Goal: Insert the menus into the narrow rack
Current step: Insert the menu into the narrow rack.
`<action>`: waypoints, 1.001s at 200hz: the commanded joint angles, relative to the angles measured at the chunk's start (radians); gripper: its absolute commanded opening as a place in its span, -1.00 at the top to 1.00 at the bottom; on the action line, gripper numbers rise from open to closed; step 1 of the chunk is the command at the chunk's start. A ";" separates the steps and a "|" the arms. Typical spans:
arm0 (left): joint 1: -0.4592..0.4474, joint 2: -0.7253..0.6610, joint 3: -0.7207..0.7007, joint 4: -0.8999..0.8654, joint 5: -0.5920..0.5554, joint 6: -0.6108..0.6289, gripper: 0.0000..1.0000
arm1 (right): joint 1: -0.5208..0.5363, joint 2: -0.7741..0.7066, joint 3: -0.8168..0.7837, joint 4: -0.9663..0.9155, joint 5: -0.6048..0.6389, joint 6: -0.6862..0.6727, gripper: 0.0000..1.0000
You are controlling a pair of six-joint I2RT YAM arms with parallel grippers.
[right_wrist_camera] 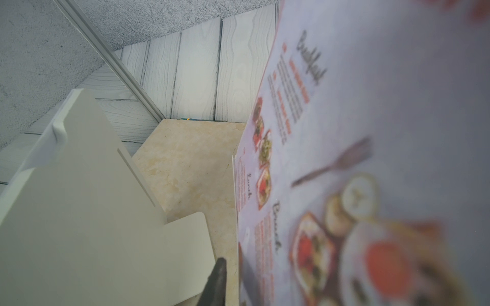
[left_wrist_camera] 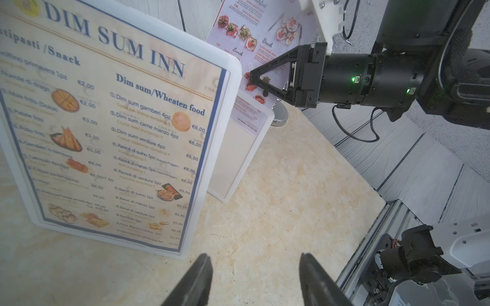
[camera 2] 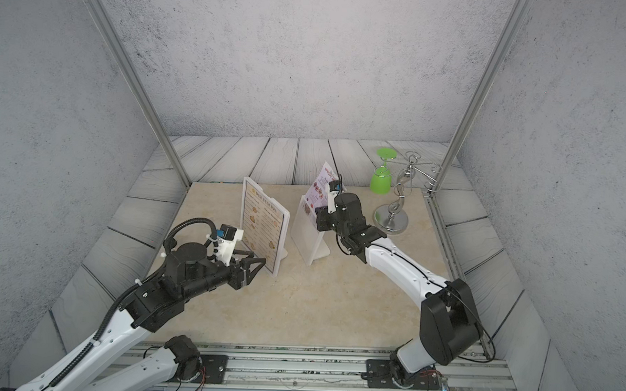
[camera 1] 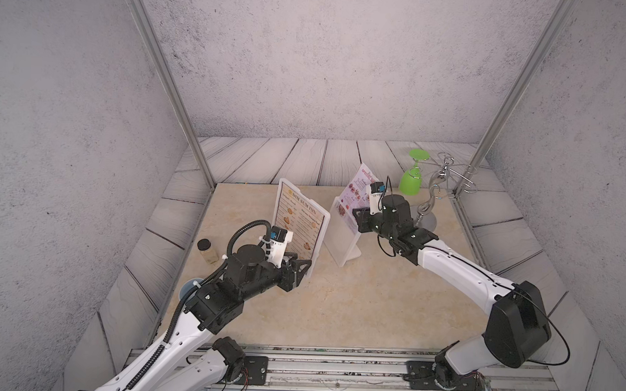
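While partly inserted, SPECIAL MENU (camera 1: 356, 187) (tilted)

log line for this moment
dim sum inn menu: in rack; special menu: partway into second rack; left gripper: jaws open, empty; right gripper: at special menu

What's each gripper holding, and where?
Left gripper: open, nothing. Right gripper: jaws straddle the special menu's side edge above the rack; whether they clamp it cannot be told.

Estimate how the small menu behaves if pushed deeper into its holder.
Likely floppy: the small menu is a thin sheet, its top standing unsupported above the holder. Probably buckles if pushed from the top edge. The holder might slide; it stands free.
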 commanded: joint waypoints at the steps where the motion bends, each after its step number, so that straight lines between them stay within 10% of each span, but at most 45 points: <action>1: -0.004 -0.001 -0.009 0.016 -0.007 0.013 -0.14 | 0.005 -0.024 0.006 0.011 0.028 -0.003 0.49; 200: -0.004 0.000 -0.007 0.019 -0.002 0.017 -0.14 | -0.004 -0.083 0.134 -0.108 0.110 -0.077 0.28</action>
